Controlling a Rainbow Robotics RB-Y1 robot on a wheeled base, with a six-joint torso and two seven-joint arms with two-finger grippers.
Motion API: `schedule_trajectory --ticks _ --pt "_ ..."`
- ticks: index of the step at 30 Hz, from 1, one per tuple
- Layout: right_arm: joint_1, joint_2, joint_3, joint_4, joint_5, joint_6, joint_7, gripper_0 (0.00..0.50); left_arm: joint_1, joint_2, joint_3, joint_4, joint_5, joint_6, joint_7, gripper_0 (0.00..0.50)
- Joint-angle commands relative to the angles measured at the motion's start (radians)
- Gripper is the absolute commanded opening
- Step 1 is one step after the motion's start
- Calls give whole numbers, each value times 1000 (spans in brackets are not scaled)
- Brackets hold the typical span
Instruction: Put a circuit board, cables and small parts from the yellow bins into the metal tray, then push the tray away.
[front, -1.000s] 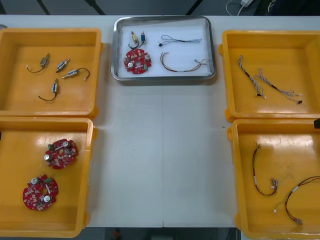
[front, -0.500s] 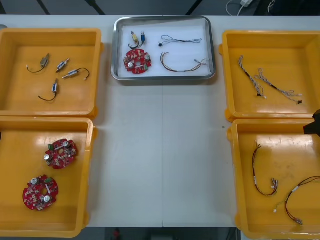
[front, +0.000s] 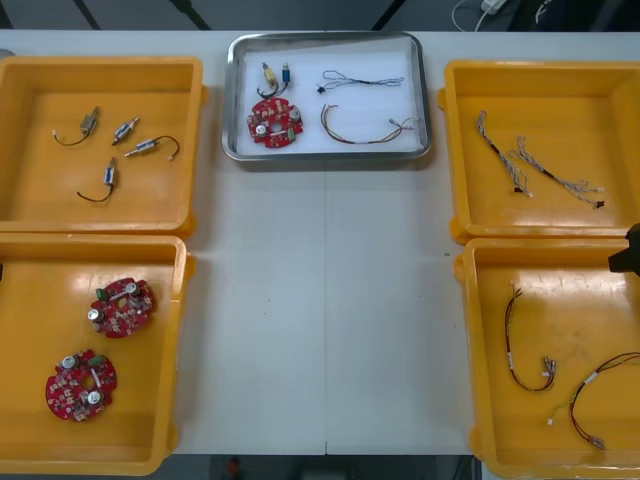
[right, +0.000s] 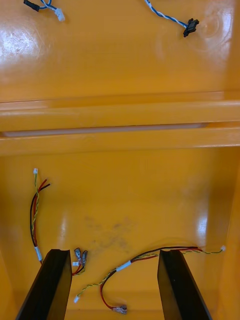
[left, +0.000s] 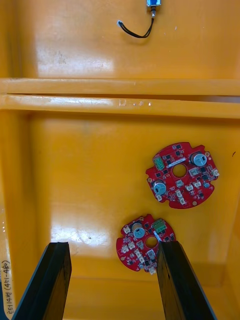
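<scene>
Hovering over the near-left bin (front: 30, 440): left claw (left: 114, 246), fingers spread wide, gripping nothing. Two round red circuit boards (front: 80, 384) lie on the bin floor below it, near each other but not touching.

Over the near-right bin (front: 580, 270): right claw (right: 114, 252), likewise wide open and empty. Two red and yellow cables (front: 515, 345) lie loose on the bin floor.

Between the bins: light desk (front: 325, 300).

Far-left bin (front: 60, 80): four small metal parts (front: 125, 130) with short leads, scattered.

Far-right bin (front: 560, 80): two twisted blue and white cables (front: 500, 150), close together.

Farthest, at the desk's far edge between the far bins: metal tray (front: 325, 155), white inside. It holds a third circuit board (front: 275, 121), paired small parts (front: 270, 78) just beyond it, a twisted blue and white cable (front: 360, 80) and a third red and yellow cable (front: 365, 130).
</scene>
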Motion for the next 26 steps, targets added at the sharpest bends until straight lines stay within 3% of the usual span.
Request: schedule_trajectory --ticks 1,26 --pt "9 9 -30 -13 8 6 -2 500 21 39 29 -22 7 7 -60 500" --pt "9 9 -30 -13 8 6 -2 500 21 39 29 -22 7 7 -60 500"
